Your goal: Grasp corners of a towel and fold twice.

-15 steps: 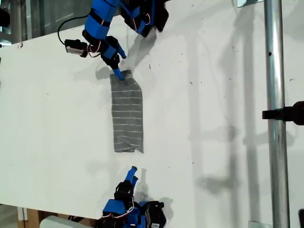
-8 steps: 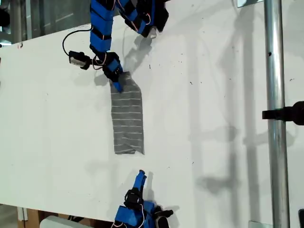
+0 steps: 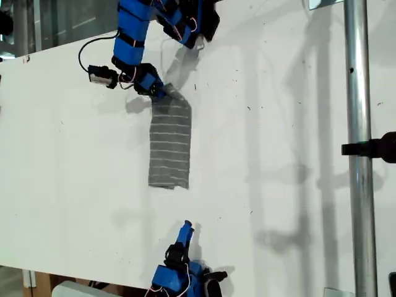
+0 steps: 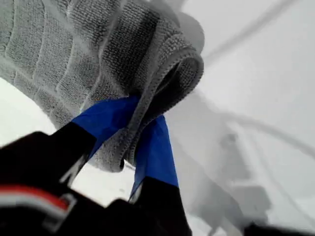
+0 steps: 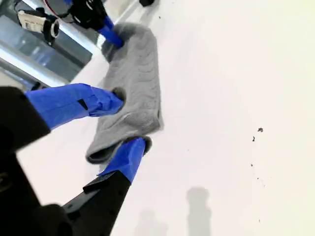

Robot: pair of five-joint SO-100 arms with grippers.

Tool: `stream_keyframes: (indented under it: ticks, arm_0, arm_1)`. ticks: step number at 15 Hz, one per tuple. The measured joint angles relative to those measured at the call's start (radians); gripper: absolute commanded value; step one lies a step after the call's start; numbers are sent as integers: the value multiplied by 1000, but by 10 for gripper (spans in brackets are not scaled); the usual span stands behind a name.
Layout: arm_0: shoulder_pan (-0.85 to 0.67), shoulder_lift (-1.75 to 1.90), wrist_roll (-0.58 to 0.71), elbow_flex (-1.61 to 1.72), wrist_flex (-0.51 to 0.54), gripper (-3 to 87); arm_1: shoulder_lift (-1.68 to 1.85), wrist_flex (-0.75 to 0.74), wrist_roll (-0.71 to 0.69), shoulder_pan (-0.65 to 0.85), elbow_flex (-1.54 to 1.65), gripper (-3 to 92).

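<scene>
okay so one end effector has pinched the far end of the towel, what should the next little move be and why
Probably bring my second end effector forward to the free near edge of the towel. It is open and short of the cloth, while my first end effector already pinches the far corner.

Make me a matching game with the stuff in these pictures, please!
Things:
1. towel
2. my first tool
3. my second tool
4. metal pole

States:
A. open, nothing held
B. grey with white stripes, folded into a strip
C. shiny, standing at the exterior view's right
D. shut on a towel corner

Pairs: 1-B, 2-D, 3-A, 4-C
</scene>
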Motion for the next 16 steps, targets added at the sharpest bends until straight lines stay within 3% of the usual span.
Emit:
stream_keyframes:
  ticks: [2, 4, 8, 12, 15, 16]
  arm_0:
    - [9, 0, 2, 12, -9, 126]
    - [9, 0, 5, 21, -21, 124]
    - [14, 0, 15, 21, -25, 123]
    - [34, 0, 5, 38, -26, 124]
    - [40, 0, 0, 49, -40, 123]
    - [38, 0, 0, 54, -40, 123]
  arm_1:
    - [221, 356, 75, -52, -9, -2]
    - [322, 376, 152, -189, -34, -2]
    - [20, 0, 95, -264, -314, -2]
    - [-483, -118, 17, -276, -805, -2]
    - [-577, -209, 9, -278, -894, -2]
    - [-607, -250, 6, -281, -894, 79]
